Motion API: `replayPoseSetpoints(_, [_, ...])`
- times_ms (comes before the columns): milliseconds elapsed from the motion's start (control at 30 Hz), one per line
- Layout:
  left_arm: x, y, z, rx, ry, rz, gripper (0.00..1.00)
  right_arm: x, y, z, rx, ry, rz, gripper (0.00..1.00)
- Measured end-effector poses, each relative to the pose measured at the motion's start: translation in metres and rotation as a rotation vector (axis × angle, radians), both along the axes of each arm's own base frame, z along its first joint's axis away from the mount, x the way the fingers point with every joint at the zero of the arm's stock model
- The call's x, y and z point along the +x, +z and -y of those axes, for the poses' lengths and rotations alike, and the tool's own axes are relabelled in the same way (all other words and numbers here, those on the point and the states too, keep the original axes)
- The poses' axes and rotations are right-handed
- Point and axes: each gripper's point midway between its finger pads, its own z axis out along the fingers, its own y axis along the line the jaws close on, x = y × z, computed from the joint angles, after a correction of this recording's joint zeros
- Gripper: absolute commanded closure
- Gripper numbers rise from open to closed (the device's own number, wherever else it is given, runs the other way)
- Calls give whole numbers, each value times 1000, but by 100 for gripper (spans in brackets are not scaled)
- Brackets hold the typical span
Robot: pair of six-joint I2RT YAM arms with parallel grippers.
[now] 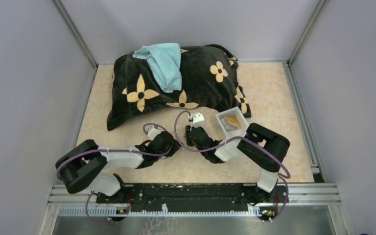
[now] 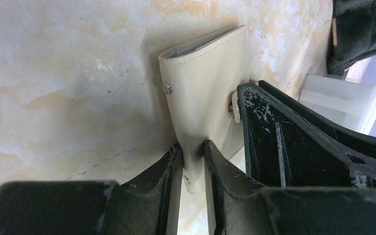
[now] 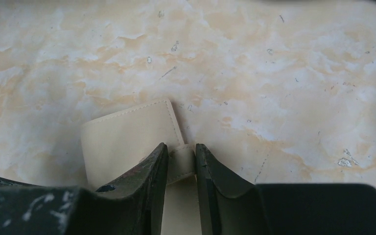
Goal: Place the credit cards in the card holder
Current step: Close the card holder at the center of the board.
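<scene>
Soft, even light filling all views; surface glaring palely; left gripper blurring up close; shadows lying faint, diffuse

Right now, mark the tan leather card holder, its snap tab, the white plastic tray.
tan leather card holder (image 2: 205, 83): left wrist, outer face.
snap tab (image 3: 181, 164): right wrist, strap middle.
white plastic tray (image 2: 338, 98): left wrist, side wall.

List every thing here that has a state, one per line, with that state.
holder, folded, held by both claws
left claw, shut on holder
right claw, shut on tab
tray, holding a gold card
towel, draped over pillow
</scene>
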Motion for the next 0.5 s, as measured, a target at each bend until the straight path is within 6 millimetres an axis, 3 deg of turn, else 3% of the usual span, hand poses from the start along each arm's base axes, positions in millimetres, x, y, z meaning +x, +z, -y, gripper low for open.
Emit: replayPoseSetpoints(500, [6,-2,14,-90,-10,39,72,11,-9,-5,-12,-179,127,72])
